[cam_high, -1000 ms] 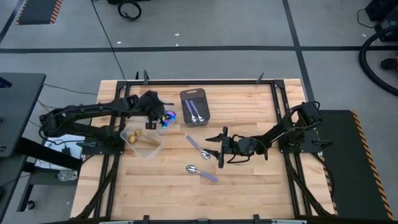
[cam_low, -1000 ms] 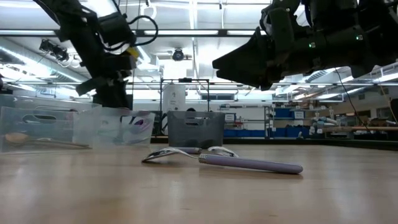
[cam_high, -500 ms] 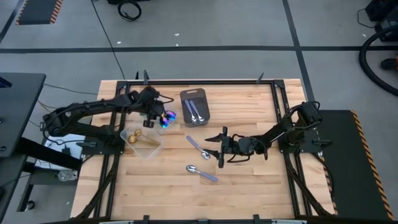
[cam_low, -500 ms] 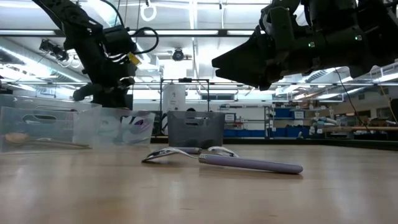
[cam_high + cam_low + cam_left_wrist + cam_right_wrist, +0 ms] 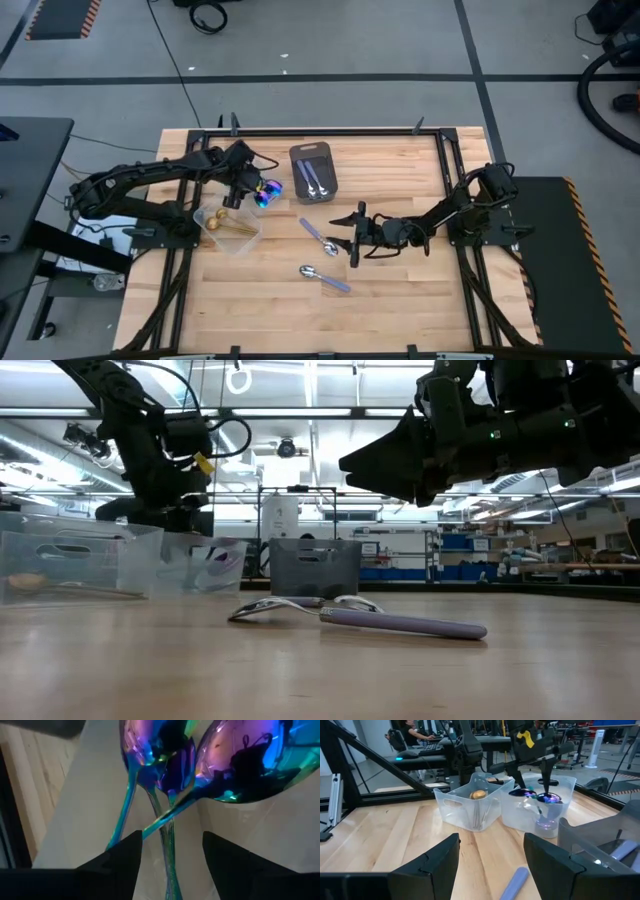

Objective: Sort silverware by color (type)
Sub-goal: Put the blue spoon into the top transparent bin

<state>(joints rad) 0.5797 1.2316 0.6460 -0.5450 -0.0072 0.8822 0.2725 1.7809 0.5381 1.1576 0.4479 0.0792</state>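
Note:
Iridescent purple-and-teal spoons [image 5: 220,775] lie in a clear tub [image 5: 520,822] at the table's left, bowls toward the tub's right end. My left gripper [image 5: 171,840] hangs open over them, pointing down, with two teal handles [image 5: 167,827] passing between its fingers; I cannot tell if it touches them. Gold spoons [image 5: 228,222] lie in the clear tub beside it. Two lilac-handled silver spoons [image 5: 320,237] [image 5: 325,278] lie flat on the table. More of them [image 5: 315,180] lie in the dark grey tray [image 5: 300,155]. My right gripper [image 5: 356,237] hovers open and level just right of the farther loose spoon.
The two clear tubs [image 5: 232,243] and the grey tray stand in a row across the far left and middle. A black frame [image 5: 330,131] runs around the table. Bare wood lies toward the near edge and far right [image 5: 400,170].
My left gripper has sunk a little over the iridescent spoons' tub and rolled about its wrist. The iridescent spoons now show more fully beside it in the high view. My right arm has kept still.

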